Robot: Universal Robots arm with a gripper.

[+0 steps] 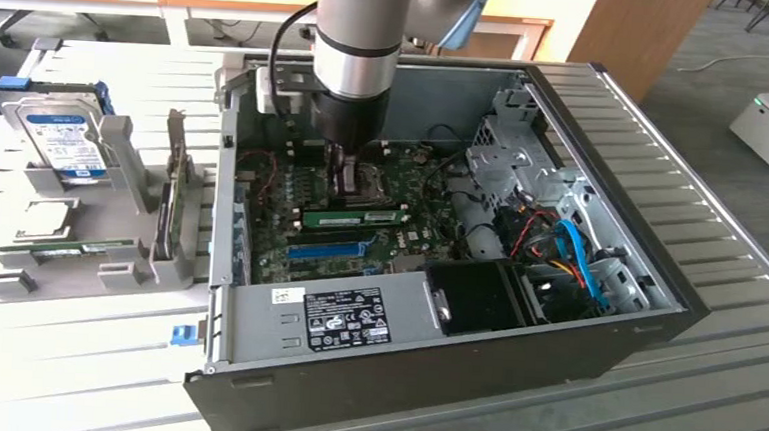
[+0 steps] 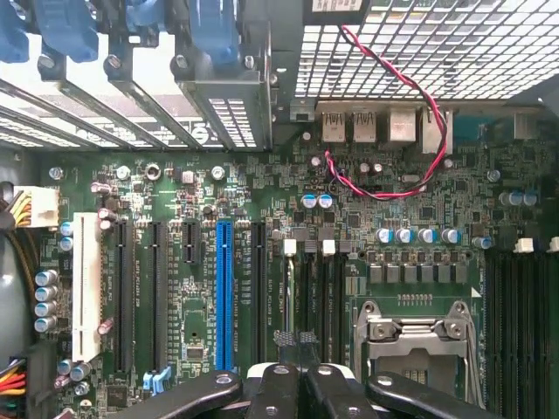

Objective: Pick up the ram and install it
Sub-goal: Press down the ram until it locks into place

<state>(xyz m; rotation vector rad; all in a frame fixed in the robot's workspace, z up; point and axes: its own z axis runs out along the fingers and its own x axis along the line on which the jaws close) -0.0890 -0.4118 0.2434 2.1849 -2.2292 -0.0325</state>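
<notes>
1. Closest in, the wrist view has the fingers (image 2: 293,388) pressed together with nothing clamped between them, hovering low over the motherboard (image 2: 419,188).
2. In the exterior view the gripper (image 1: 350,178) sits just above centre of the frame, inside the open PC case (image 1: 645,322).
3. The ram (image 1: 353,217) is right below it at mid-frame, standing on edge along a slot, parallel to the blue slot strip (image 1: 322,250). Can't tell if the fingers are touching it.
4. My read: pickup's done and this is the seating step. That calls for a straight, even push until it's fully home.
</notes>
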